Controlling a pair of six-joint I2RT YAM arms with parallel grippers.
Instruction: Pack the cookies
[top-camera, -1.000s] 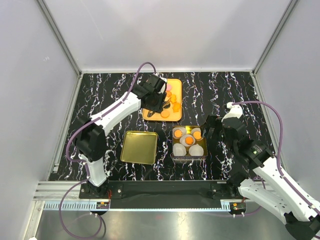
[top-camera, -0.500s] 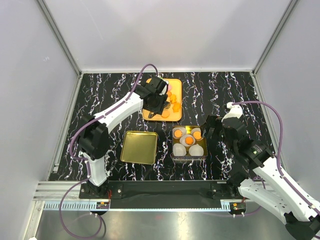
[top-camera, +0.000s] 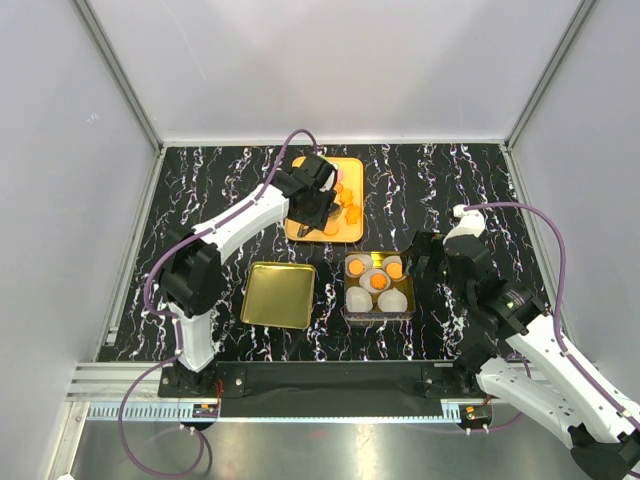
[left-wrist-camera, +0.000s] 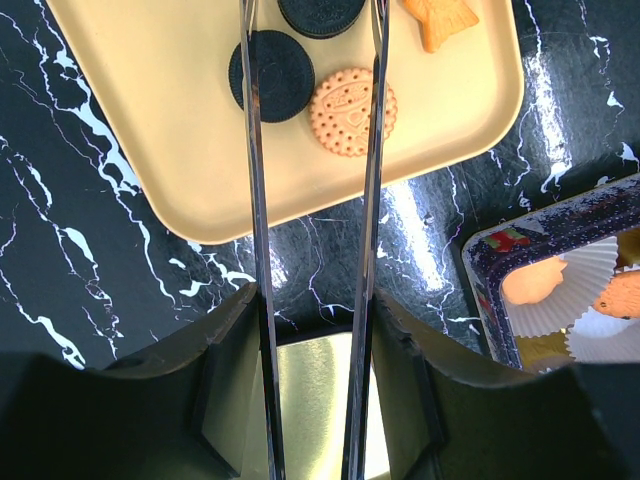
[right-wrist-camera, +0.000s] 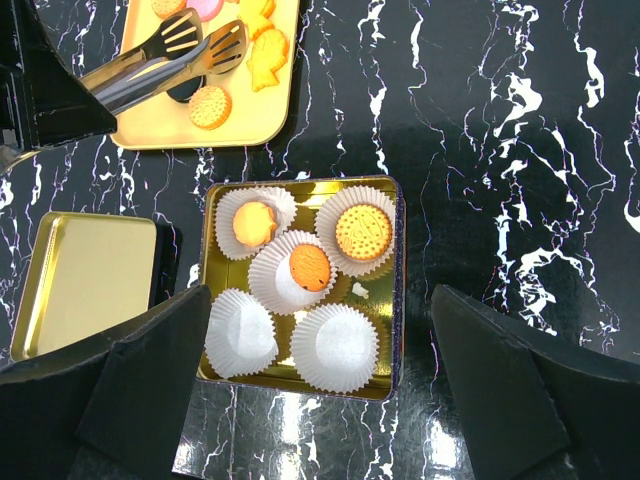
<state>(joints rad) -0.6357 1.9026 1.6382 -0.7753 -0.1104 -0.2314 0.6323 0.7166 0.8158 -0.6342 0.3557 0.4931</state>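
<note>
Left gripper pinches the tongs, tips parted above the cookies on the tray; right gripper is spread beside the tin. Centre one round cookie between the tips, then squeeze gently.

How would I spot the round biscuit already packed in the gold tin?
On the black marble table, find the gold tin lined with five white paper cups. The biscuit lies in the far right cup: golden-orange, round, with a dotted face, unlike the two plainer orange ones beside it.
</note>
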